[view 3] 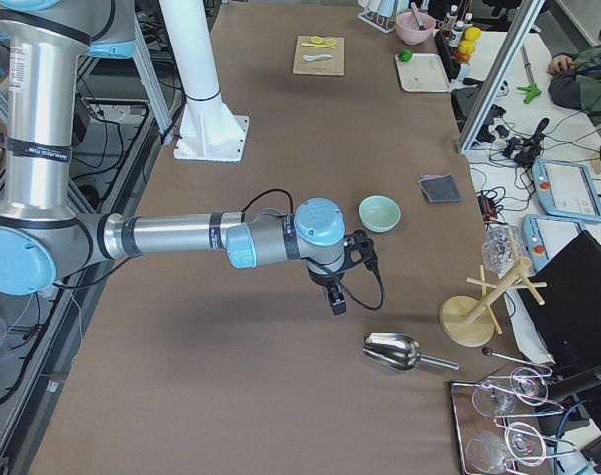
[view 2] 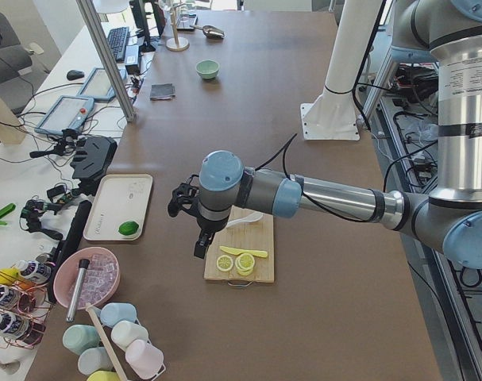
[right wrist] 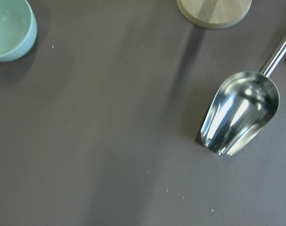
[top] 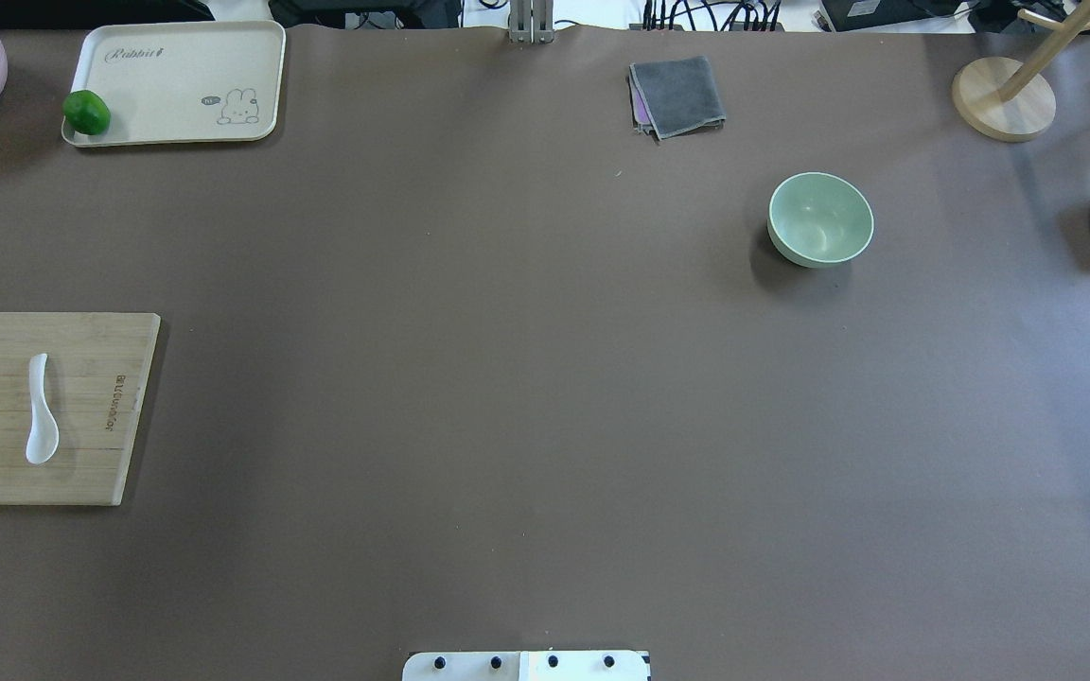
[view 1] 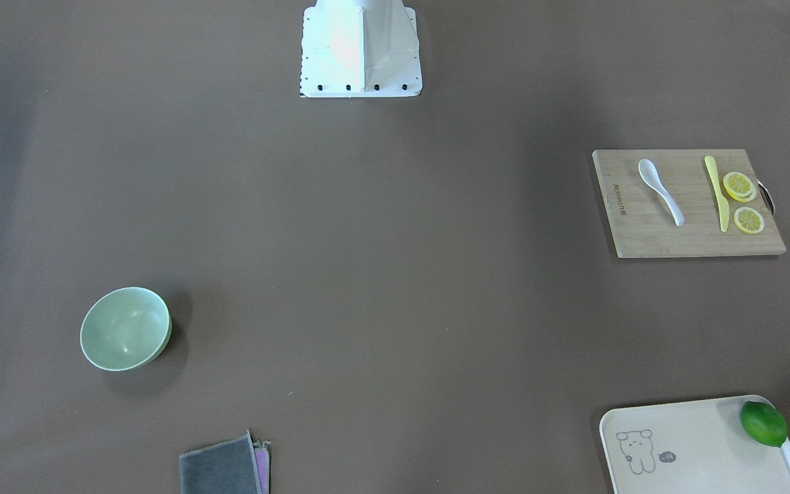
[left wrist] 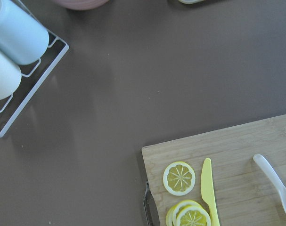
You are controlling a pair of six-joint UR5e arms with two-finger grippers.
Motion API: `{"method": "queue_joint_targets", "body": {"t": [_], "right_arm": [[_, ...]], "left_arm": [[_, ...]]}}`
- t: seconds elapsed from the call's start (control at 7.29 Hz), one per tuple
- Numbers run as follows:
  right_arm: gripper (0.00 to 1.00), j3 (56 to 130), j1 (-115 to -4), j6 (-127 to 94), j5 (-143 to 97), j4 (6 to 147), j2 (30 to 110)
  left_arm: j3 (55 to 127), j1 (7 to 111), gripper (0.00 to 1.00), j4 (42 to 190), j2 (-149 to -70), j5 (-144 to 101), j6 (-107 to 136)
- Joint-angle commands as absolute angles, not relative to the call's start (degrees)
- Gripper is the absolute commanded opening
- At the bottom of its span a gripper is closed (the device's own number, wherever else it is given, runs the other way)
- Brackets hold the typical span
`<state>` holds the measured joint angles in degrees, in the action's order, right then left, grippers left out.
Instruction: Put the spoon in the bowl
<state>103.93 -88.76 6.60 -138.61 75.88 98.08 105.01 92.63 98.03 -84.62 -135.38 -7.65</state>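
1. The left end effector (view 2: 199, 251) hangs above the desk (view 1: 395, 274), close to the outer end of the bamboo cutting board (view 1: 642, 237). It shows only in a side view, so it cannot be told whether its fingers are apart or together.
2. The white soup spoon (view 1: 661, 182) lies flat on that board, near the left end effector and untouched by it, with its scoop toward the robot's base. In the left wrist view it sits at the lower right edge.
3. A pale-yellow plastic knife (view 1: 716, 193) and lemon slices (view 1: 738, 185) lie on the board between the spoon and the left end effector's side. The knife runs roughly parallel to the spoon.
4. The right end effector (view 3: 338, 305) hangs above bare desk. It too shows only in a side view, so the state of its fingers cannot be told.
5. The mint-green bowl (view 1: 125, 329) stands upright on the desk near the right end effector, well apart from the spoon and the left end effector.
6. On the other side of the right end effector from the bowl lies a steel scoop (right wrist: 240, 113), near a round wooden stand base (right wrist: 213, 12).
7. A folded grey cloth (view 1: 222, 470) lies beyond the bowl from the right end effector.
8. A lime (view 1: 764, 423) rests on the corner of a cream tray (view 1: 697, 439), near the left end effector on the operators' side.
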Motion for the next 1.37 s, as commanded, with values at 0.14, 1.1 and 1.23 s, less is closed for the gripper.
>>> {"method": "queue_joint_targets", "body": {"t": [0.14, 1.1, 1.23], "right_arm": [[1.00, 103.54, -80.57, -19.41, -139.49, 67.94, 90.57], [0.91, 86.16, -52.39, -64.32, -110.85, 48.64, 76.29], [0.82, 84.65, -50.56, -66.95, -106.83, 47.82, 76.20]], "left_arm": [[100.10, 92.55, 0.98, 111.42, -88.59, -135.62, 1.61], [99.23, 84.20, 0.98, 122.08, -88.24, -135.62, 12.92], [99.23, 84.20, 0.98, 122.08, -88.16, -135.70, 12.92]]}}
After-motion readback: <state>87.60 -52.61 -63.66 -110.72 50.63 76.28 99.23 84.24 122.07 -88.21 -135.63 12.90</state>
